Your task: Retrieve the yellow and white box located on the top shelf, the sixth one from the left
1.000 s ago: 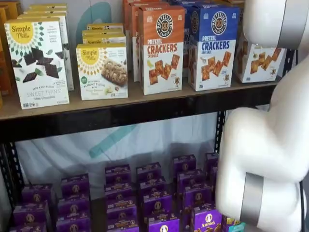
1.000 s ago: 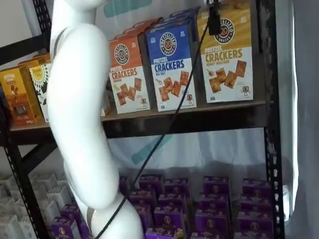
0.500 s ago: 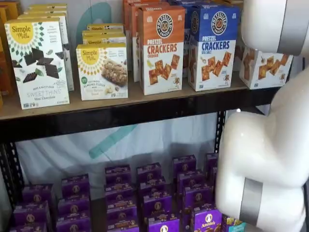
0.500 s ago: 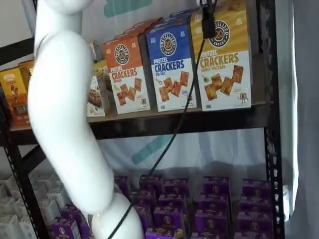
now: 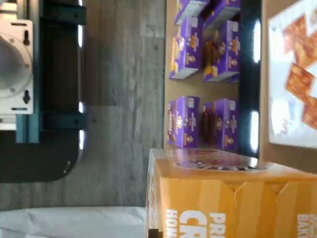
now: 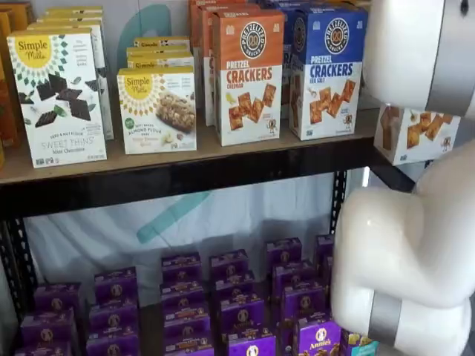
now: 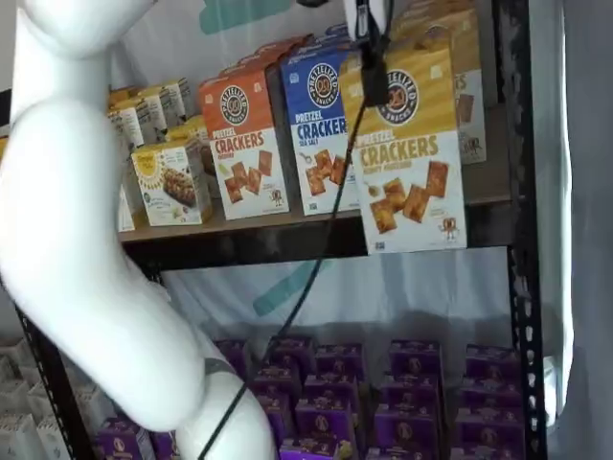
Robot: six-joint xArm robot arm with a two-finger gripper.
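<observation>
The yellow and white box [image 7: 407, 149] hangs in front of the top shelf [image 7: 287, 235], its lower edge past the black front rail. My gripper [image 7: 374, 77] is shut on the box's upper edge, and one black finger shows against its yellow face. In a shelf view only the white lower part of the box [image 6: 415, 133] shows, below my white arm. The wrist view looks onto the yellow top of the box [image 5: 233, 198].
An orange box [image 6: 249, 74] and a blue Pretzel Crackers box [image 6: 326, 70] stand beside the gap on the shelf, with Simple Mills boxes [image 6: 59, 96] further left. Another yellow box [image 7: 469, 86] stands behind. Purple boxes [image 6: 223, 304] fill the lower level. A black upright [image 7: 517, 240] is close on the right.
The yellow and white box has come forward off the shelf and now hangs lower, in front of the rail. My arm has swung back with it.
</observation>
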